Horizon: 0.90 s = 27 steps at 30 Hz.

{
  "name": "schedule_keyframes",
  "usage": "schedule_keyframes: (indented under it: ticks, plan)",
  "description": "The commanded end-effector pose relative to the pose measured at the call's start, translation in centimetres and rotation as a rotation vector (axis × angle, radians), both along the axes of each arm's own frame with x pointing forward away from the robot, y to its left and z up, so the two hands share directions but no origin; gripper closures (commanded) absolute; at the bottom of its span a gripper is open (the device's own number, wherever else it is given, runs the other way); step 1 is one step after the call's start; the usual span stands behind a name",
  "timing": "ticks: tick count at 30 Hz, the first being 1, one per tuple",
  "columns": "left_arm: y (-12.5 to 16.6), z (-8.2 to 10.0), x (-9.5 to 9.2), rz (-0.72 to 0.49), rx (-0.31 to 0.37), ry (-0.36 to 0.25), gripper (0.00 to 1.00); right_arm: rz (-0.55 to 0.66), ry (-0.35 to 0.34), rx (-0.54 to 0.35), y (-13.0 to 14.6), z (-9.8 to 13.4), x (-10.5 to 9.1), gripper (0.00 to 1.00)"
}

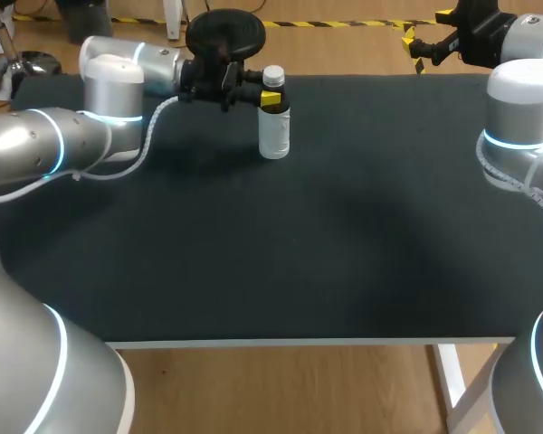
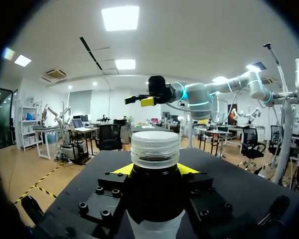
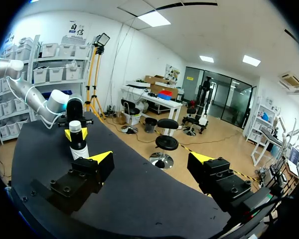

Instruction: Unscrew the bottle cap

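Note:
A small dark bottle [image 1: 273,127] with a white label around its lower part and a whitish screw cap [image 1: 273,75] stands upright near the far edge of the table, left of the middle. My left gripper [image 1: 270,98] comes in level from the left, shut on the bottle just under the cap. In the left wrist view the bottle [image 2: 155,199] fills the space between the two yellow fingertips [image 2: 120,170], and the cap [image 2: 155,148] stands free above them. My right gripper [image 1: 416,47] hangs open and empty past the far right edge, well away from the bottle [image 3: 77,144].
The black table top [image 1: 299,271] bears only the bottle. Its white front edge [image 1: 299,343] runs along the near side. My right arm's elbow [image 1: 520,117] stands over the right edge.

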State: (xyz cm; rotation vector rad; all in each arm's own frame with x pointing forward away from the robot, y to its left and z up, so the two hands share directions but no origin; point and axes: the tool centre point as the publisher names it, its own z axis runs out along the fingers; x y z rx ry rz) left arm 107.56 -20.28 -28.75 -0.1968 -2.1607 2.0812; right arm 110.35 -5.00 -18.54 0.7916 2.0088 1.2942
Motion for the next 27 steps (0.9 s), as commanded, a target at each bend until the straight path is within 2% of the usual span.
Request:
schedule_keyframes:
  ticks: [1,12,27]
  plan:
    - [-0.01,-0.36,0.55,-0.015,-0.008,-0.001,1.00,0.000,0.001,-0.001,-0.01,0.01,0.02,0.00]
    - [-0.01,0.19,0.53,-0.026,-0.011,-0.029,1.00,0.000,0.001,-0.001,-0.01,0.01,0.02,0.00]
    - [0.21,-0.10,0.58,-0.017,-0.019,-0.007,1.00,0.000,0.001,-0.001,-0.01,0.01,0.02,0.00]
